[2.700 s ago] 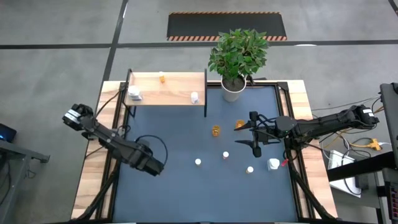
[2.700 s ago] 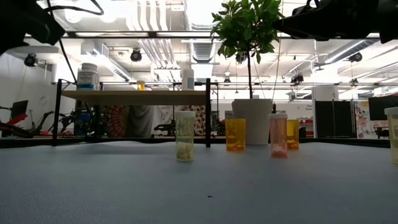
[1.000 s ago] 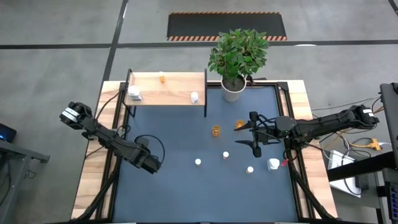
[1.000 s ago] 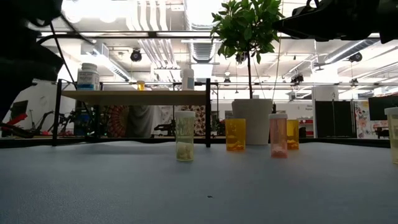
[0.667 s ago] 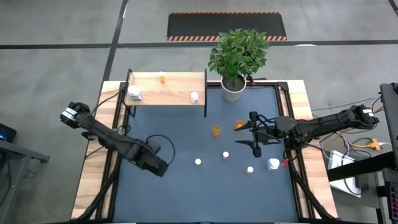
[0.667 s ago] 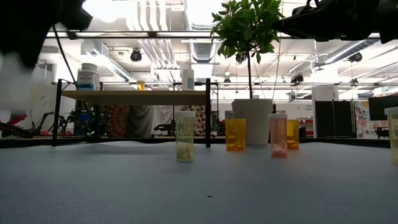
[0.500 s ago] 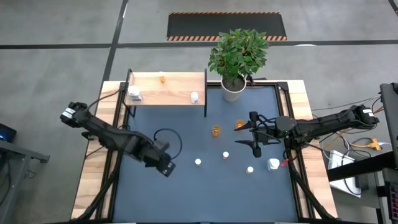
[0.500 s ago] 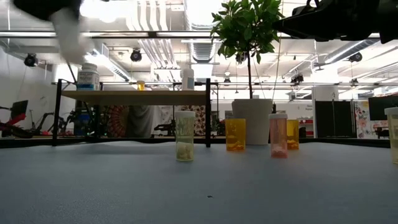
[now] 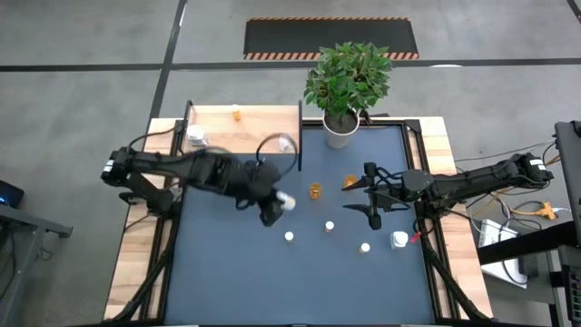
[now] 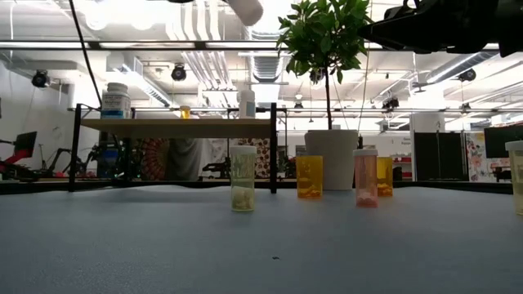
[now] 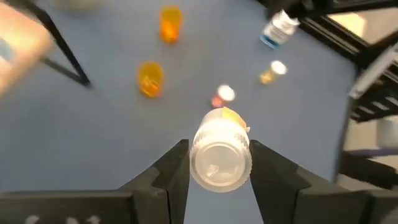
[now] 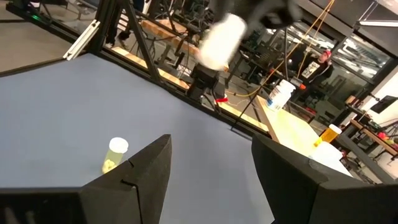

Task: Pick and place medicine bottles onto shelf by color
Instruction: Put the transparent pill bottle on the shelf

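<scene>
My left gripper (image 9: 275, 205) hangs over the middle of the dark blue table, shut on a white medicine bottle (image 11: 221, 155), which also shows high up in the low view (image 10: 245, 10). The wooden shelf (image 9: 245, 136) stands at the far left and carries two white bottles (image 9: 193, 136) and an orange one (image 9: 237, 113). Two orange bottles (image 9: 315, 191) (image 9: 350, 182) and several pale-capped ones (image 9: 329, 226) stand upright on the table. My right gripper (image 9: 371, 193) waits open at the right, beside the orange bottle. My left gripper pinches the white bottle by its side walls (image 11: 194, 163) between the two fingers. One round end of the bottle faces the wrist camera, so the bottle lies along the fingers. It is lifted clear, high above the table.
A potted plant (image 9: 342, 127) stands at the far edge, right of the shelf. A larger white bottle with a blue label (image 9: 399, 240) sits near the right edge. The near left part of the table (image 9: 227, 282) is bare blue surface.
My left arm has swung quickly from the near left of the table toward the far side and the right, up to the middle of the table just in front of the shelf, carrying the white bottle through the air. The right arm has kept still.
</scene>
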Action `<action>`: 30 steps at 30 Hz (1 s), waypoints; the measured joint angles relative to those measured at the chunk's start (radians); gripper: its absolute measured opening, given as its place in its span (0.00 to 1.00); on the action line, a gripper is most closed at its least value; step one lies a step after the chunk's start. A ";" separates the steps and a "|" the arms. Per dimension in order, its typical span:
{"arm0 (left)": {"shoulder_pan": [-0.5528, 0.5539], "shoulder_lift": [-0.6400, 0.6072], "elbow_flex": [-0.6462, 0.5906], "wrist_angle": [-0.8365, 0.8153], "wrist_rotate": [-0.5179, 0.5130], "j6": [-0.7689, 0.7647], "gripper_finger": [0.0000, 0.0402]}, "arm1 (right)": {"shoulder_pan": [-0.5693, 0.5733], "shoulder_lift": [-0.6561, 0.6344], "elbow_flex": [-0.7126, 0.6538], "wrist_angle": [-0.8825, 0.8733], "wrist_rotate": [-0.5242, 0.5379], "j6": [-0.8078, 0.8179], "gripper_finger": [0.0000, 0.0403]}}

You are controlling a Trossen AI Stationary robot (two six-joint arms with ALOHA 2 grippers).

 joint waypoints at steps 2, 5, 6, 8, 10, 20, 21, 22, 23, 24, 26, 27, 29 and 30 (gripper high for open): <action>0.052 0.016 0.052 -0.086 0.000 0.060 0.31 | 0.000 0.000 0.000 0.000 0.000 0.000 0.53; 0.135 0.025 0.111 -0.214 -0.022 0.129 0.31 | 0.000 0.000 0.000 0.000 0.000 0.000 0.53; 0.165 0.026 0.128 -0.237 -0.032 0.153 0.31 | 0.000 0.000 0.000 0.000 0.000 0.000 0.53; 0.231 0.027 0.149 -0.257 -0.037 0.205 0.31 | 0.000 0.000 0.000 0.000 0.000 -0.004 0.53; 0.298 0.027 0.155 -0.263 -0.036 0.259 0.31 | 0.000 0.000 0.000 0.001 0.000 -0.005 0.53; 0.595 0.066 0.117 -0.255 0.006 0.422 0.31 | 0.000 0.000 0.000 0.007 0.000 -0.008 0.53; 0.608 0.078 0.114 -0.254 0.006 0.430 0.31 | 0.000 0.000 0.000 0.007 0.000 -0.010 0.53; 0.619 0.092 0.111 -0.253 0.006 0.435 0.31 | 0.000 0.000 0.000 0.007 0.000 -0.011 0.53; 0.627 0.107 0.111 -0.253 0.006 0.441 0.31 | 0.000 0.000 0.000 0.007 0.000 -0.012 0.53; 0.634 0.125 0.111 -0.252 0.004 0.449 0.31 | 0.000 0.000 0.000 0.007 0.000 -0.012 0.53; 0.640 0.159 0.110 -0.250 -0.002 0.462 0.31 | 0.000 0.000 0.000 0.007 0.000 -0.012 0.53; 0.643 0.176 0.110 -0.251 -0.003 0.465 0.31 | 0.000 0.000 0.000 0.007 0.000 -0.012 0.53; 0.648 0.205 0.110 -0.254 -0.004 0.468 0.31 | 0.000 0.000 0.000 0.007 0.000 -0.012 0.53; 0.649 0.218 0.110 -0.258 -0.004 0.473 0.31 | 0.000 0.000 0.000 0.006 0.000 -0.012 0.53</action>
